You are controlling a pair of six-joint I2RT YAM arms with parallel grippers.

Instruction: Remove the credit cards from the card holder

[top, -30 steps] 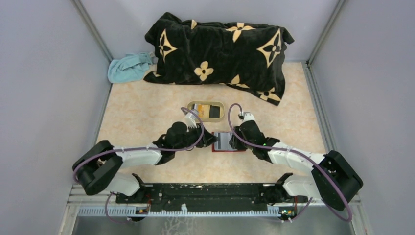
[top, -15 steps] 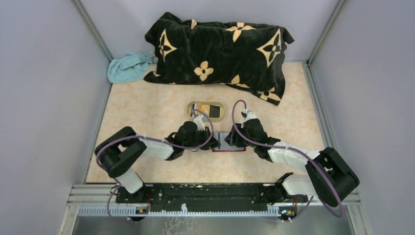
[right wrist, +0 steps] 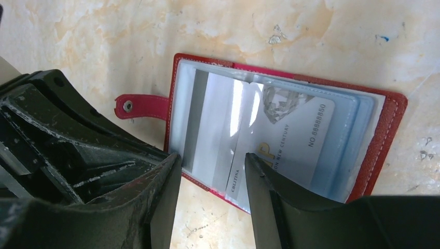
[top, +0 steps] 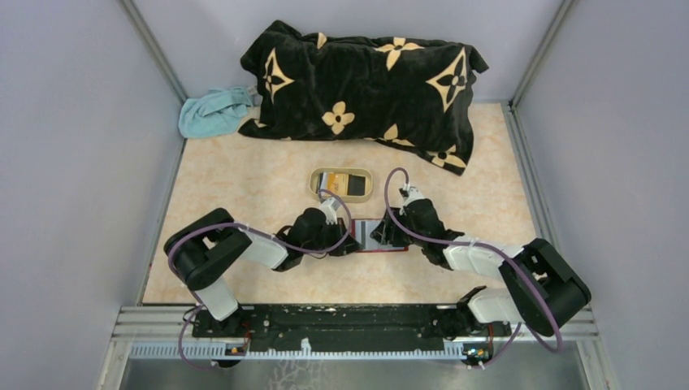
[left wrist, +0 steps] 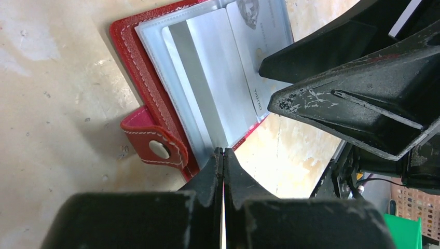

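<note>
Left pincer [left wrist: 223, 161] pressed together by the dark red folding card holder [right wrist: 390, 129]; right pincer [right wrist: 212, 162] spread over a pale plastic card [right wrist: 296, 129], likely stiff and slick; pinch its edge

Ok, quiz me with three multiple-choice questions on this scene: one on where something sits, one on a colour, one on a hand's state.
1. Where does the oval tray lie?
A) beyond the card holder, toward the back
B) on top of the card holder
C) on the floor
2. The card holder's cover is:
A) blue
B) green
C) red
3. The left hand is:
A) wide open
B) shut
C) out of view
Answers: 1 A, the top view shows it just past the holder; 2 C, a red stitched edge rings the sleeves; 3 B, its fingers press together.
</note>
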